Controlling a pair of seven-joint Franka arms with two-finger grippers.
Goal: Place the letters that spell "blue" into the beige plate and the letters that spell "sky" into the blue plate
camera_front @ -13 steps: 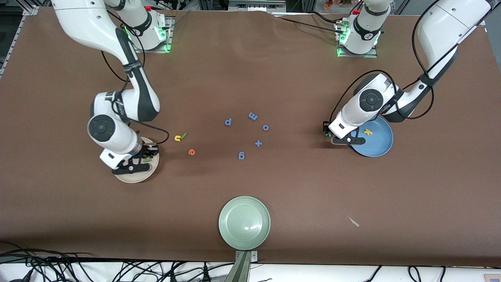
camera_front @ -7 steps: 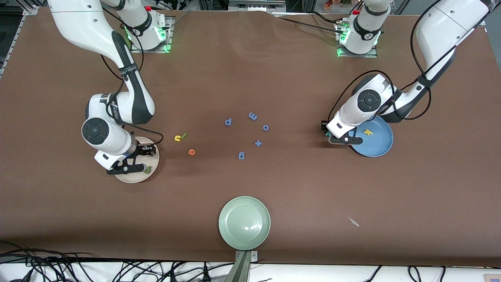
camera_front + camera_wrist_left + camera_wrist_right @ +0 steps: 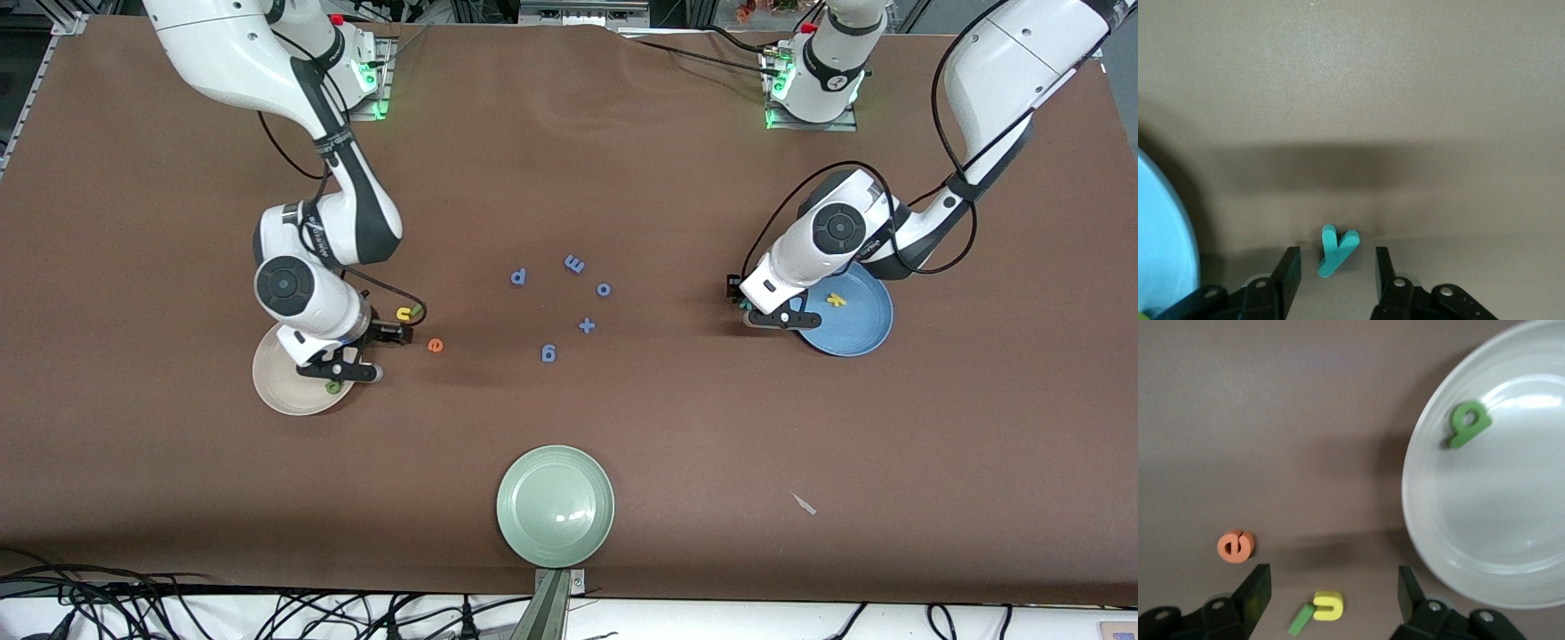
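Teal y (image 3: pixel 1336 249) lies on the tabletop (image 3: pixel 676 427) just beside the blue plate (image 3: pixel 858 333), between the half-open jaws of the left gripper (image 3: pixel 1335 270), its stem slanting. The right gripper (image 3: pixel 1331 590), jaws wide and empty, hangs over the yellow u (image 3: pixel 1328 605).

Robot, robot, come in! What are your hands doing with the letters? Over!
Right gripper open over yellow u and thin green l. Left gripper open around teal y. Green b in round beige plate. Nothing blocking.
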